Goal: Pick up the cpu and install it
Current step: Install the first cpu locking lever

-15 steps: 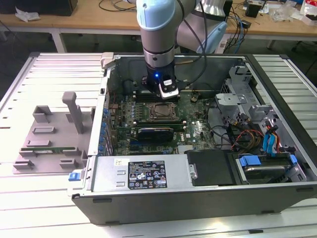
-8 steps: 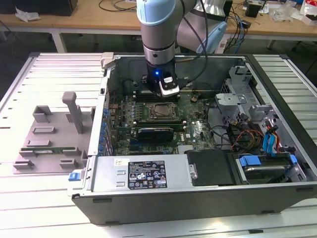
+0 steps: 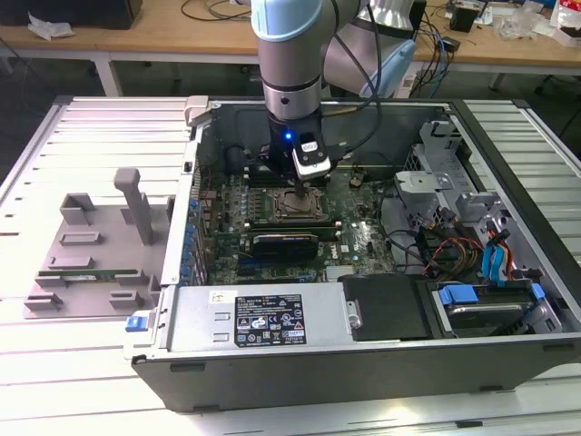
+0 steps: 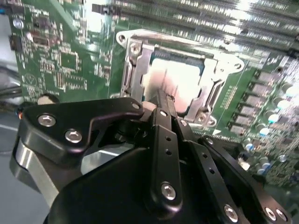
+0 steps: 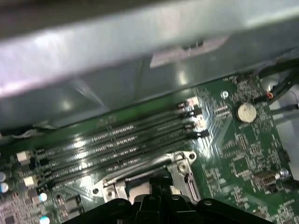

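Observation:
The cpu [image 4: 180, 79], a flat square with a shiny silver top, lies flat inside the metal socket frame [image 4: 135, 70] on the green motherboard. My gripper [image 4: 163, 100] hangs straight over it, its black fingers [image 4: 160, 126] drawn together, the tips at the chip's near edge. The tips do not pinch the chip. In the exterior view the gripper [image 3: 302, 188] reaches down into the open computer case, right over the socket [image 3: 289, 207]. The first wrist view has the socket frame's [image 5: 183, 164] far end just beyond the gripper body.
Rows of memory slots [image 5: 121, 135] run beside the socket, with the case wall [image 5: 140, 60] close behind them. The case also holds a power supply [image 3: 263, 318], cables [image 3: 445, 250] and drive bays [image 3: 495, 291]. A grey fixture tray [image 3: 91, 254] sits at the exterior view's left.

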Controlling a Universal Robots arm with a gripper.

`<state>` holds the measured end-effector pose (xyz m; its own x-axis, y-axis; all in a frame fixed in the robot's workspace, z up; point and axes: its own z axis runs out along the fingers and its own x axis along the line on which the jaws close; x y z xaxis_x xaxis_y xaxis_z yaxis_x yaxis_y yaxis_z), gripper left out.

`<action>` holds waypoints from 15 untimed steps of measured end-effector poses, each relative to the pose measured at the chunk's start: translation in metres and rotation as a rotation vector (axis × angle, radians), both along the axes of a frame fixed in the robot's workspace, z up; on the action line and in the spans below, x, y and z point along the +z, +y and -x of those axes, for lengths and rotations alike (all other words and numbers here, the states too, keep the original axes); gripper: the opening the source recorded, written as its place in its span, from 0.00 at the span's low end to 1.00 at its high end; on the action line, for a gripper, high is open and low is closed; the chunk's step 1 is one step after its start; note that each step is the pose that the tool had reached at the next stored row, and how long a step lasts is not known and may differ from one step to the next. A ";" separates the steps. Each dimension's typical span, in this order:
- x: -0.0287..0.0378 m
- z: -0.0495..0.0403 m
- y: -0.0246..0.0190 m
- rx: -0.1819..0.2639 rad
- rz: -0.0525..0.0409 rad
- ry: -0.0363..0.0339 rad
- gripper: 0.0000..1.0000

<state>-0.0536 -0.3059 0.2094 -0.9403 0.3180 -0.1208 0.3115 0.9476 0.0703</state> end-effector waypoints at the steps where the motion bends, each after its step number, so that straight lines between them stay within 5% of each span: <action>1: 0.0000 0.0000 -0.0028 0.000 0.0057 -0.0001 0.11; 4: -0.0001 0.0000 -0.0099 0.000 0.0130 0.0000 0.11; 9: 0.0005 0.0000 -0.0102 0.000 0.0138 0.0001 0.11; 14: 0.0110 -0.0002 -0.0101 0.002 0.0142 0.0001 0.11; 15: 0.0110 -0.0004 -0.0102 0.013 0.0265 0.0054 0.11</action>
<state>-0.0532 -0.3160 0.2204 -0.9449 0.3029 -0.1240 0.2998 0.9530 0.0434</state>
